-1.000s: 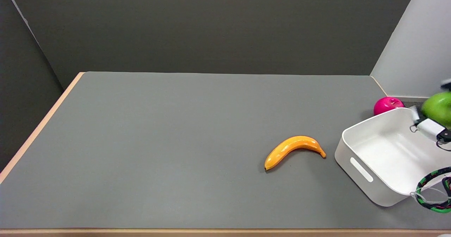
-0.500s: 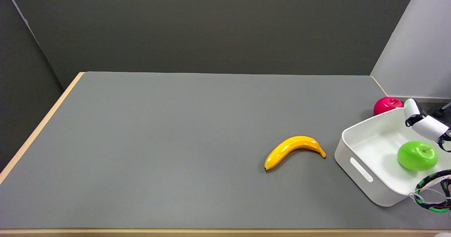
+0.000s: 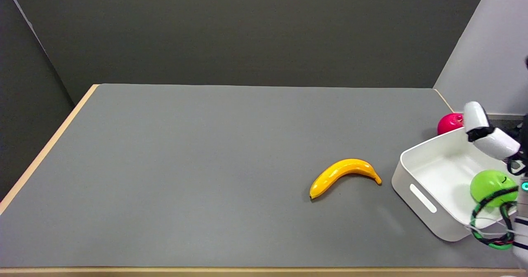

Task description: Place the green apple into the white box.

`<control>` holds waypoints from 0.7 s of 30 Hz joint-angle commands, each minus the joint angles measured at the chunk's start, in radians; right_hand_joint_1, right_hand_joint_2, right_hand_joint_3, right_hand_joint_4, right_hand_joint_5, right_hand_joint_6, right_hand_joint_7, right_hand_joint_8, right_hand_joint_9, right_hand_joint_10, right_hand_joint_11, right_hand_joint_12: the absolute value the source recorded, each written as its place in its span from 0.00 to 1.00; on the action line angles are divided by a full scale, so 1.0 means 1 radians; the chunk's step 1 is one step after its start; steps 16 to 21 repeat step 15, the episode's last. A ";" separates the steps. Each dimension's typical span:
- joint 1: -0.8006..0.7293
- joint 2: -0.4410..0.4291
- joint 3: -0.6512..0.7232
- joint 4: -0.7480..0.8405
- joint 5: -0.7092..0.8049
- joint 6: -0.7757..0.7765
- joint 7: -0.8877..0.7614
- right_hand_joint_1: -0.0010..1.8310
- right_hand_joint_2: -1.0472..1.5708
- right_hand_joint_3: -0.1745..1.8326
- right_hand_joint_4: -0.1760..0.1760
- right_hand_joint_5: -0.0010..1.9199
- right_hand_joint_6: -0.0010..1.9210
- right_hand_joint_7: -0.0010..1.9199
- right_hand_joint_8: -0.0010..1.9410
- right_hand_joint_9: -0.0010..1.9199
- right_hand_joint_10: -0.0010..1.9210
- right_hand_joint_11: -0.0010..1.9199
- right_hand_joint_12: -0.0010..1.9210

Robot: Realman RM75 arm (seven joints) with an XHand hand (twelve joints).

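Observation:
The green apple [image 3: 489, 185] lies inside the white box [image 3: 416, 174], near its right end, with a green-and-black cable loop crossing in front of it. My right hand [image 3: 491, 138] enters at the picture's right edge, above the box's far rim and above the apple. Only a white finger and a little black of the hand show; the finger is stretched out and holds nothing. The apple lies apart from the hand.
A yellow banana [image 3: 343, 174] lies on the grey table [image 3: 206, 165] left of the box. A pink-red apple [image 3: 449, 123] sits behind the box's far corner. The cable loop [image 3: 489, 227] and part of my arm hang over the box's near right corner.
The green apple left my hand, dropped into the box and settled a little to the right. My hand rose and moved in leftward; the arm and cable loop came further into view.

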 commanded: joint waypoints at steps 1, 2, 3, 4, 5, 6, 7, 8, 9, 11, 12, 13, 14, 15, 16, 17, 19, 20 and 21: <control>0.197 -0.031 -0.256 0.292 -0.622 -0.032 -0.046 0.12 0.61 0.54 0.65 0.05 0.20 0.04 0.14 0.01 0.14 0.00 0.33; 0.213 -0.037 -0.274 0.297 -0.645 -0.072 -0.066 0.12 0.61 0.54 0.65 0.05 0.20 0.05 0.15 0.00 0.16 0.00 0.34; 0.243 -0.057 -0.296 0.305 -0.691 -0.136 -0.072 0.12 0.61 0.54 0.65 0.06 0.21 0.05 0.15 0.01 0.16 0.00 0.34; 0.275 -0.077 -0.309 0.305 -0.726 -0.182 -0.059 0.12 0.61 0.55 0.65 0.06 0.21 0.05 0.16 0.01 0.15 0.00 0.34; 0.301 -0.091 -0.332 0.303 -0.742 -0.209 -0.048 0.12 0.61 0.55 0.64 0.06 0.21 0.05 0.16 0.01 0.17 0.00 0.35; 0.329 -0.118 -0.366 0.299 -0.753 -0.244 -0.033 0.12 0.61 0.55 0.64 0.06 0.21 0.06 0.16 0.01 0.18 0.00 0.36; 0.349 -0.137 -0.387 0.296 -0.758 -0.268 -0.029 0.12 0.61 0.54 0.63 0.07 0.21 0.06 0.16 0.01 0.19 0.00 0.36; 0.377 -0.165 -0.412 0.291 -0.768 -0.325 -0.029 0.12 0.61 0.54 0.62 0.07 0.21 0.07 0.16 0.00 0.20 0.00 0.37; 0.389 -0.181 -0.421 0.290 -0.770 -0.381 -0.029 0.13 0.62 0.52 0.62 0.08 0.21 0.07 0.16 0.00 0.22 0.00 0.38; 0.407 -0.193 -0.428 0.296 -0.766 -0.477 -0.023 0.14 0.65 0.47 0.60 0.09 0.18 0.10 0.14 0.00 0.26 0.00 0.41; 0.423 -0.198 -0.430 0.295 -0.760 -0.525 -0.011 0.14 0.65 0.47 0.60 0.09 0.19 0.10 0.14 0.00 0.27 0.00 0.41; 0.436 -0.201 -0.431 0.294 -0.753 -0.549 0.006 0.14 0.65 0.47 0.60 0.09 0.19 0.10 0.14 0.00 0.27 0.00 0.42; 0.456 -0.203 -0.433 0.290 -0.742 -0.581 0.040 0.14 0.65 0.47 0.60 0.09 0.19 0.10 0.14 0.00 0.27 0.00 0.42; 0.471 -0.205 -0.434 0.287 -0.731 -0.610 0.072 0.14 0.65 0.47 0.60 0.10 0.19 0.10 0.14 0.00 0.27 0.00 0.42; 0.471 -0.205 -0.434 0.287 -0.731 -0.610 0.072 0.14 0.65 0.47 0.60 0.10 0.19 0.10 0.14 0.00 0.27 0.00 0.42; 0.471 -0.205 -0.434 0.287 -0.731 -0.610 0.072 0.14 0.65 0.47 0.60 0.10 0.19 0.10 0.14 0.00 0.27 0.00 0.42; 0.471 -0.205 -0.434 0.287 -0.731 -0.610 0.072 0.14 0.65 0.47 0.60 0.10 0.19 0.10 0.14 0.00 0.27 0.00 0.42; 0.471 -0.205 -0.434 0.287 -0.731 -0.610 0.072 0.14 0.65 0.47 0.60 0.10 0.19 0.10 0.14 0.00 0.27 0.00 0.42; 0.471 -0.205 -0.434 0.287 -0.731 -0.610 0.072 0.14 0.65 0.47 0.60 0.10 0.19 0.10 0.14 0.00 0.27 0.00 0.42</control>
